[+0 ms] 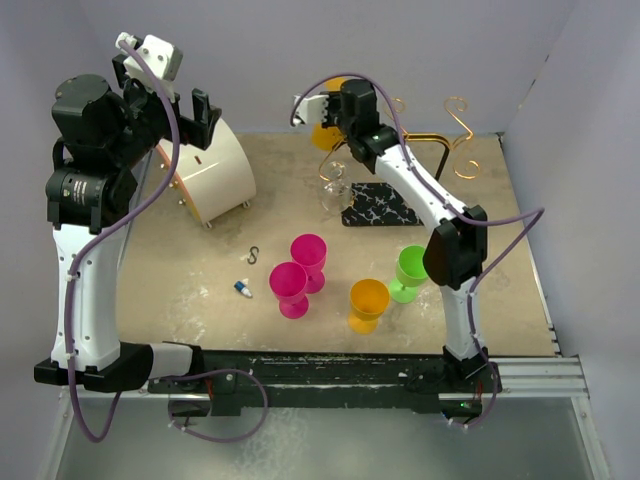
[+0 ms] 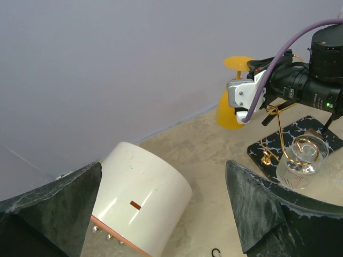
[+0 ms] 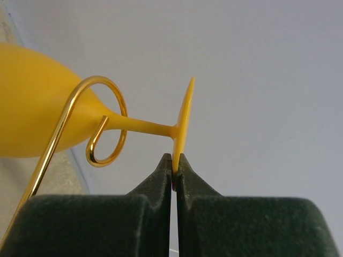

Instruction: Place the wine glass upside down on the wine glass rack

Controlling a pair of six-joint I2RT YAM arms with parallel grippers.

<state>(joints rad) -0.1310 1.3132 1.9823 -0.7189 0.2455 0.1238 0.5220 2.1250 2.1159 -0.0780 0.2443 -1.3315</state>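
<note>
One wine glass (image 3: 32, 118) is clamped by its foot rim in the right gripper (image 3: 173, 171), stem across a wine glass rack (image 1: 370, 208) curl. That clamp is shown best by the right wrist view. Left gripper (image 2: 163, 165) is spread wide.

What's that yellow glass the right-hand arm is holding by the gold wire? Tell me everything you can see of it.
The yellow wine glass looks like opaque plastic: rounded bowl, thin stem, flat round foot. It is upside down, slightly tilted, foot uppermost. The right gripper is shut on the foot's rim. The stem crosses a curl of the wine glass rack; contact there is unclear.
</note>
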